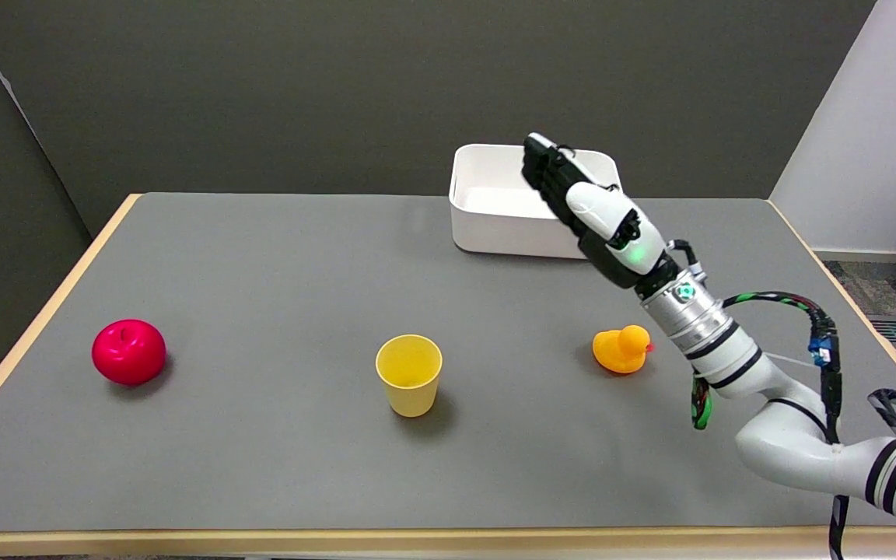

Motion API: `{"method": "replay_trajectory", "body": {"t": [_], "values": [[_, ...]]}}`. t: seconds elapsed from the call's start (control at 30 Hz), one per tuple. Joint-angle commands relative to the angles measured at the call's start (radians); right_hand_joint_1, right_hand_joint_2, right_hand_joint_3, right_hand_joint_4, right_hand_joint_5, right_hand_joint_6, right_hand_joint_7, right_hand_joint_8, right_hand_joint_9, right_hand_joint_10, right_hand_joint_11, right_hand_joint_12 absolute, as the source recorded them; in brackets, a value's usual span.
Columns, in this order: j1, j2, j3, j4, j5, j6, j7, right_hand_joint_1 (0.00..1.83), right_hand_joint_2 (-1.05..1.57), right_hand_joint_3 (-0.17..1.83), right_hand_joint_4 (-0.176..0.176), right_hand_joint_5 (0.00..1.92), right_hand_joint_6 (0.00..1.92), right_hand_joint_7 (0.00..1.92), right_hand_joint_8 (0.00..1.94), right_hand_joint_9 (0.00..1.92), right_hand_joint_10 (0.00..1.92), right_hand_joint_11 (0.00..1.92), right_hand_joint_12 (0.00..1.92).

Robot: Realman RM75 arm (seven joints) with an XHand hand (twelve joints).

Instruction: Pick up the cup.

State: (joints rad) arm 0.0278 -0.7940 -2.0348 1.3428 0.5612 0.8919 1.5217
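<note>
Yellow cup (pixel 409 375) standing upright on desk (pixel 261 257), well apart at 8 o'clock from right hand (pixel 589 210); fingers (pixel 545 167) extended, holding nothing.

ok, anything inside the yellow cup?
The yellow cup stands upright and open; its visible inner wall looks empty. The near wall hides part of the bottom.

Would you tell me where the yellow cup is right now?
The yellow cup stands upright near the table's front centre, between the red apple and the orange duck.
</note>
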Motion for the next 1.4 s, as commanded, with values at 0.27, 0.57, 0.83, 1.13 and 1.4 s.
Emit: {"method": "replay_trajectory", "body": {"t": [0.27,0.57,0.83,1.13,1.4], "values": [[-0.012,0.036,-0.135,0.084,-0.008,-0.227,0.192,0.18,0.73,0.78,-0.176,0.0,0.1,0.0,0.0,0.0,0.0,0.0,0.0],[-0.014,-0.057,-0.16,-0.013,-0.076,-0.251,0.192,0.17,0.79,0.65,-0.176,0.0,0.16,0.0,0.0,0.0,0.0,0.0,0.0],[-0.003,-0.123,-0.125,-0.128,-0.179,-0.254,0.192,0.2,0.71,0.76,-0.176,0.0,0.2,0.0,0.0,0.0,0.0,0.0,0.0],[0.042,-0.157,-0.112,-0.19,-0.272,-0.218,0.192,0.35,0.66,0.74,-0.176,0.0,0.22,0.0,0.0,0.0,0.0,0.0,0.0],[0.084,-0.176,-0.126,-0.208,-0.333,-0.214,0.192,0.45,0.66,0.64,-0.176,0.0,0.15,0.0,0.0,0.0,0.0,0.0,0.0]]}}
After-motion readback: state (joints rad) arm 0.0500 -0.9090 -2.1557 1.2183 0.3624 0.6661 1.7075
